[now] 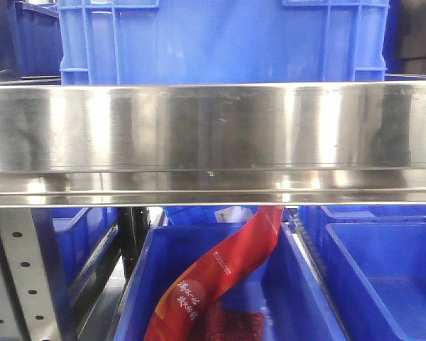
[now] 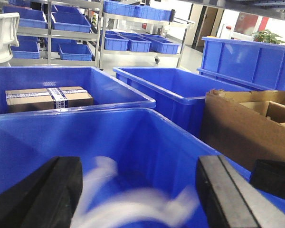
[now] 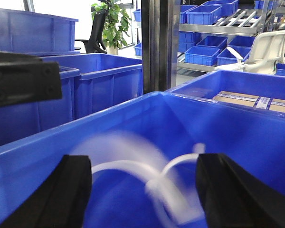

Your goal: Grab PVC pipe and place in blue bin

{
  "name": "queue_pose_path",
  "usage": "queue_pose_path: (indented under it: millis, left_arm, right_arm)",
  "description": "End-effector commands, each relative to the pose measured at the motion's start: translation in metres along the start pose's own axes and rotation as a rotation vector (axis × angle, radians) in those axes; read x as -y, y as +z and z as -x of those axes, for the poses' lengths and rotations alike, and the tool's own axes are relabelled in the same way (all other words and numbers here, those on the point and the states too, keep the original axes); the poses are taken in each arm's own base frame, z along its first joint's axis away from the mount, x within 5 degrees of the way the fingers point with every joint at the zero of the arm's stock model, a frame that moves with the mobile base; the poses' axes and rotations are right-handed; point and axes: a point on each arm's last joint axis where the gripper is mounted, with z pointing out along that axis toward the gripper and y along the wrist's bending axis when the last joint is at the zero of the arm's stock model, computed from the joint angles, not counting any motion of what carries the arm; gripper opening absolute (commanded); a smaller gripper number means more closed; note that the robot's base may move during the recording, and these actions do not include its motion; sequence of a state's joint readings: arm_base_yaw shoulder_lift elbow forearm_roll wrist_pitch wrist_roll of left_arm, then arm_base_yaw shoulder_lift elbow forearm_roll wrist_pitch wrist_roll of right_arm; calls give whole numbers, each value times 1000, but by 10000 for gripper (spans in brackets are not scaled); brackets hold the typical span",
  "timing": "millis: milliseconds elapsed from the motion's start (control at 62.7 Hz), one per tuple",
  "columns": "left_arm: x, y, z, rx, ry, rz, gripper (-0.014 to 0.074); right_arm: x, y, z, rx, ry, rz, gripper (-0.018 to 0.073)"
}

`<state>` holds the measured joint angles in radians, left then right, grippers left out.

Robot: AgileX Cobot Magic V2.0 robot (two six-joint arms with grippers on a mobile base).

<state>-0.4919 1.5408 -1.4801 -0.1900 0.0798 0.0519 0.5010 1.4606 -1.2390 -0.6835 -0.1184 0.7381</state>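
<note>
Filling the front view, a steel shelf rail (image 1: 213, 142) is seen above a blue bin (image 1: 199, 249) holding a red packet (image 1: 220, 277). In the left wrist view, the left gripper (image 2: 137, 199) is spread apart over blurred white pieces (image 2: 133, 209). In the right wrist view, the right gripper (image 3: 142, 194) is likewise spread; the PVC pipe (image 3: 128, 166) lies blurred inside the bin, ungrasped.

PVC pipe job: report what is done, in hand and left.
Done: nothing shows as placed. In hand: both grippers, left and right, hang open over a blue bin holding blurred white pieces; neither grips one. Left: grab the pipe and bin it.
</note>
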Motion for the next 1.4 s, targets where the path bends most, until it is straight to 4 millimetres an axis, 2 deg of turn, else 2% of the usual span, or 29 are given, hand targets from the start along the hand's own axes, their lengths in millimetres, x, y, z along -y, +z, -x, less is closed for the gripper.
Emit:
queue_pose_path:
  millis: [0,351,446,526,590,781,813,893,1004,1227,1387]
  left_arm:
    - [1,-2,5,13,-15,-4,411]
    - [1,-2,4,1,-15,-5,411]
    - [2,-3,4,2,-15,-5,382]
    - [2,-4,6,6,-15,-6,296]
    - [2,-4,6,6,-15,-6,209]
    - [2,-4,1,-47,12,-6,-115]
    - [1,-4,0,-56,41,-2,-111]
    - [1,-4,-2,-80,87,3,-111]
    - [2,-12,6,-62,89,2,-111]
    - [3,-51,28,-93,172,18,-111]
    - [-1,-75,32,-51,154,30,-111]
  right_arm:
    - [0,-1,4,15,9,0,357]
    - [3,-1,1,-23,9,-34,349]
    - [3,-2,2,-20,13,-35,349]
    - [3,-4,4,-12,37,-36,314]
    - [3,-6,6,-11,40,-39,242]
    - [7,-9,4,-53,40,-84,-109]
    - [7,-9,4,-61,42,-91,-168]
    - [7,-9,3,-63,89,-95,-168]
    - [6,-15,10,-40,121,-93,-168]
    - [10,-55,41,21,122,-143,-168]
    - [25,-73,43,47,112,-195,-168]
